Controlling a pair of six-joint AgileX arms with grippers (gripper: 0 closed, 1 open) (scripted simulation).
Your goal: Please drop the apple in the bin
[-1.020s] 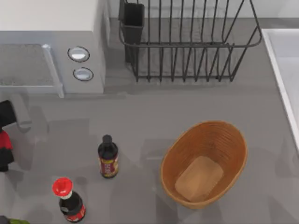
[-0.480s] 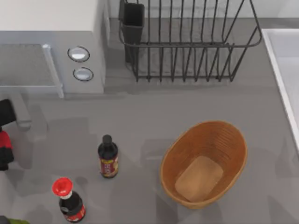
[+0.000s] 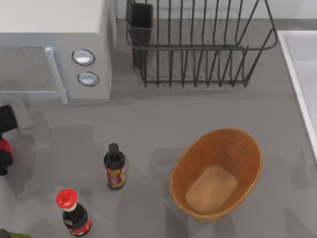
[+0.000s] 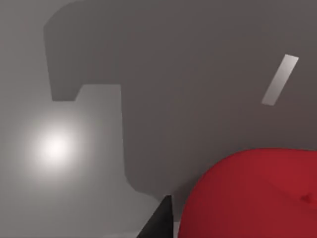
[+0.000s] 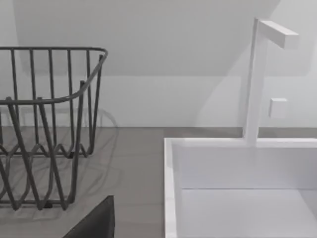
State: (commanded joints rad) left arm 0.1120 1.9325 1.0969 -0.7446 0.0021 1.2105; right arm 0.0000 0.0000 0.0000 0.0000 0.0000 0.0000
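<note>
Over the last second the left end effector (image 3: 4,148), clamped on the apple (image 4: 252,193), has slid further off the tabletop's (image 3: 148,129) left edge, away from the bin (image 3: 250,148), so the drop seems not yet near.

Two upright bottles (image 3: 114,166) (image 3: 73,212) between left edge and bin (image 3: 216,173); open table (image 3: 163,119) below dish rack (image 3: 198,44)

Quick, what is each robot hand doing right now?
Left gripper: at the table's left edge, shut on the apple.
Right gripper: by the dish rack and sink, empty.
</note>
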